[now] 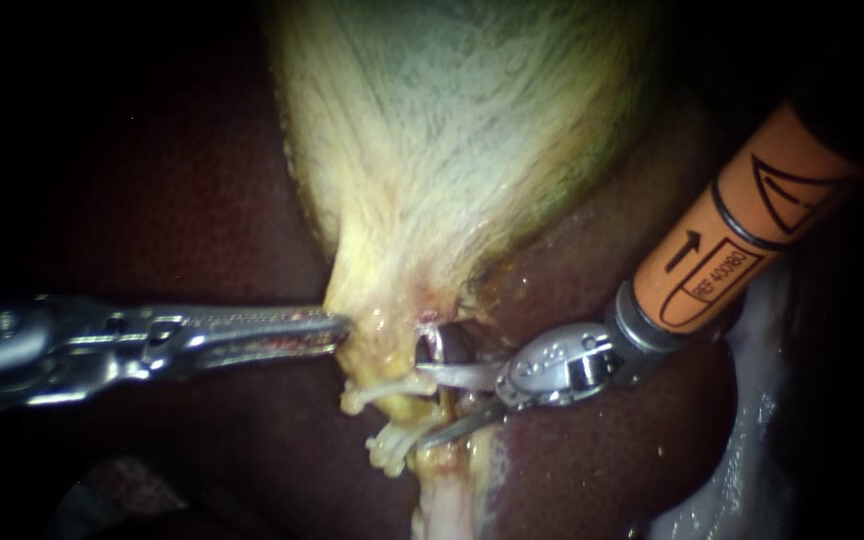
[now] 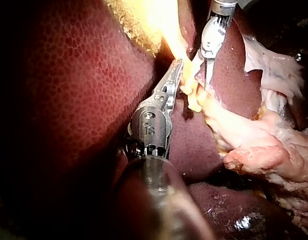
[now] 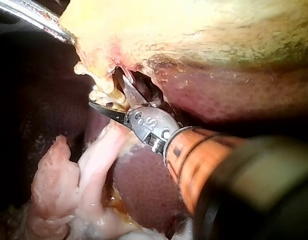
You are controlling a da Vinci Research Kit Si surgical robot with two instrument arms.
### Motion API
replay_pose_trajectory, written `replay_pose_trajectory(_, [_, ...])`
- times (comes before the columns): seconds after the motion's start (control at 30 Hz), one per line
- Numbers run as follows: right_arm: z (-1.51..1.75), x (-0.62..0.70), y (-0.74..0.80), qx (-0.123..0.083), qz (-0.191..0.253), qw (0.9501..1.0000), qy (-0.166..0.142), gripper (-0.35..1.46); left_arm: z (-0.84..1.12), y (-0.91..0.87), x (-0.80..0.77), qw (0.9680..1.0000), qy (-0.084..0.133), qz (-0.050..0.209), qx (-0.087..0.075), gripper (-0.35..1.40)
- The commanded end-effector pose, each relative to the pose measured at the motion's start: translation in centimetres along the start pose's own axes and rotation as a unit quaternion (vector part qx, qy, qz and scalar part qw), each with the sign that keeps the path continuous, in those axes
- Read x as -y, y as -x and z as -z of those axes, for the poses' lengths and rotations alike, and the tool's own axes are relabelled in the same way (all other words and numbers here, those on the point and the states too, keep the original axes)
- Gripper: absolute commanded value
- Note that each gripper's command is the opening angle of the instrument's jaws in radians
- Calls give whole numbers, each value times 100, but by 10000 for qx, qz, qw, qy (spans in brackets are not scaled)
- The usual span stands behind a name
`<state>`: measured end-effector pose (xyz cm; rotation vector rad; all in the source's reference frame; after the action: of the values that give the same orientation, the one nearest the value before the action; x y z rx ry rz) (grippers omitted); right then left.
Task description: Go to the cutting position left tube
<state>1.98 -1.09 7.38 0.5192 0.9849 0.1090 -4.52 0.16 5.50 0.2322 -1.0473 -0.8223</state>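
Judging from the endoscope view, the approach looks nearly complete. The right instrument [image 1: 421,406] comes in from the upper right, and its two thin blades are spread wide just below the neck of the gallbladder [image 1: 452,130]. Two pale tubes run down from under that neck side by side across the dark liver [image 1: 612,460]: a left tube, with an upper and a lower clip on it, and a right tube.

One blade lies just above and right of the upper clip's end. The other reaches across the tube to the lower clip. The stretch of the left tube between the clips therefore seems to sit at the gap between the blades, and I see nothing gripped. The right wrist view agrees, showing pale strands between the spread blades, close to their tips. The tube with the clips is the one the task means by the left one.

The left instrument [image 1: 338,328] comes in from the left. Its jaws are pressed together on the edge of the gallbladder neck, pinching it and drawing it sideways so that the tubes stand clear of the liver. The left wrist view shows the same hold, with the other instrument's blade just beyond the jaws.

What is left appears small. The blades likely need to go a little deeper so that one tube alone lies well inside the gap, square across it. The other tube and the gallbladder wall must stay outside. The hold on the neck should stay as it is.
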Motion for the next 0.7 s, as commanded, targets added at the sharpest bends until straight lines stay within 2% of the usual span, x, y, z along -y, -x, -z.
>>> replay_pose_trajectory(0.03, [-2,1,0,-8,17,10000,-75,133,0,0,-1,10000,-1,-1,0,-35])
replay_pose_trajectory(0.5, [-28,9,8,39,431,9976,-543,121,-6,-1,-9,10000,-11,4,-2,-35])
replay_pose_trajectory(0.7, [-34,10,4,47,548,9967,-594,120,-10,-1,-12,10000,-9,5,-1,-35])
